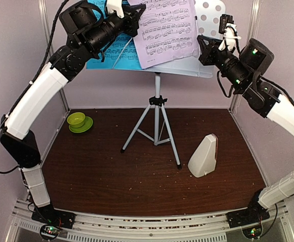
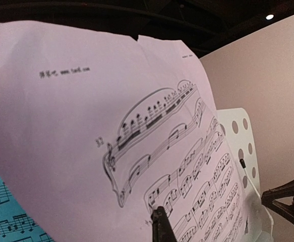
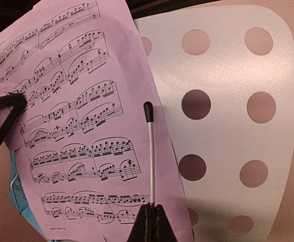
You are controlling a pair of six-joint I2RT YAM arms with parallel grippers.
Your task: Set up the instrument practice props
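Lilac page: on the stand, thin, floppy; I'd pinch an edge.
Left gripper: closed beside page top; grip unclear.
Right gripper: closed on the clip wire.

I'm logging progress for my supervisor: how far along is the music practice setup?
Done: the music stand is up, with the cyan page and lilac page on it. In hand: the left gripper and right gripper, both closed, are at the lilac page, the right one by the retaining wire. Probably left: the metronome, standing apart, cover seemingly on.
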